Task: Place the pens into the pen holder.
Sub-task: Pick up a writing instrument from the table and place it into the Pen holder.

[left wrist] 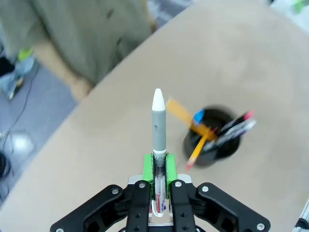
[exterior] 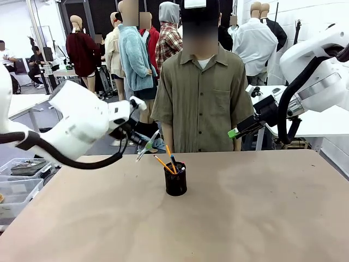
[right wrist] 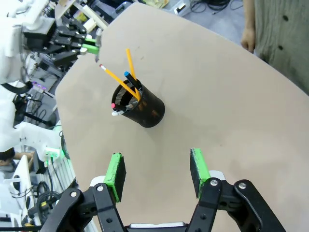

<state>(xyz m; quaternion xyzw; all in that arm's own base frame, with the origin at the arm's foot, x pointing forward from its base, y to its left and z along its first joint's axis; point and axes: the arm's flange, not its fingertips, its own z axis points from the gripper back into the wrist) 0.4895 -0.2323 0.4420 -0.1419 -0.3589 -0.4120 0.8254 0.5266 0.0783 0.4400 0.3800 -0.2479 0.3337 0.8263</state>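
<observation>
Looking across the tan table (exterior: 262, 207), I see my left gripper (left wrist: 158, 166) clamped on a white pen (left wrist: 158, 121), held in the air up and left of the black mesh pen holder (exterior: 175, 180). Two yellow pencils (exterior: 162, 163) and a dark pen (right wrist: 133, 81) stand inside the holder. Right of the holder, my right gripper (right wrist: 157, 171) hangs raised, fingers apart, empty.

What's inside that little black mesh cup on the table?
The pen holder holds two yellow pencils and a dark pen with a blue end, all leaning out over the rim. Their lower ends are hidden inside the cup.
</observation>
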